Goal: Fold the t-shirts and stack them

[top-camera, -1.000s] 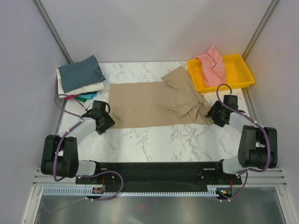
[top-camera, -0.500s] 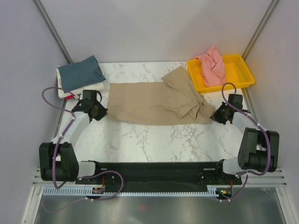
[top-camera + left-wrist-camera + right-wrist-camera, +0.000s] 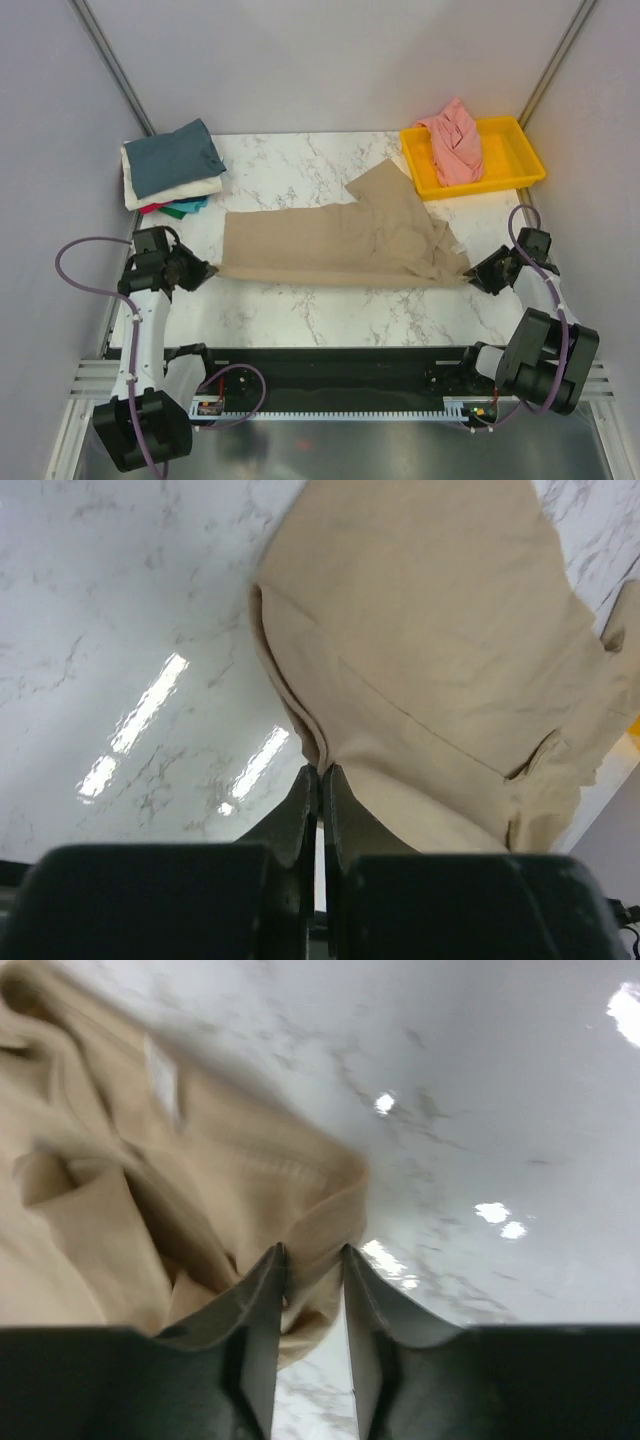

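Plain tan shirt (image 3: 330, 240); pink shirt (image 3: 455, 140); yellow tray (image 3: 522, 165); white table (image 3: 330, 305) with grey veins; slate-blue shirt (image 3: 175, 157), cream shirt (image 3: 180, 190), teal shirt (image 3: 188, 207), red shirt (image 3: 150, 209)

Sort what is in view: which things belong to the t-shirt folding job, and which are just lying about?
Job: tan t-shirt, salmon-pink t-shirt, stack of folded t-shirts.
Lying about: yellow plastic tray under the pink one, marble table.
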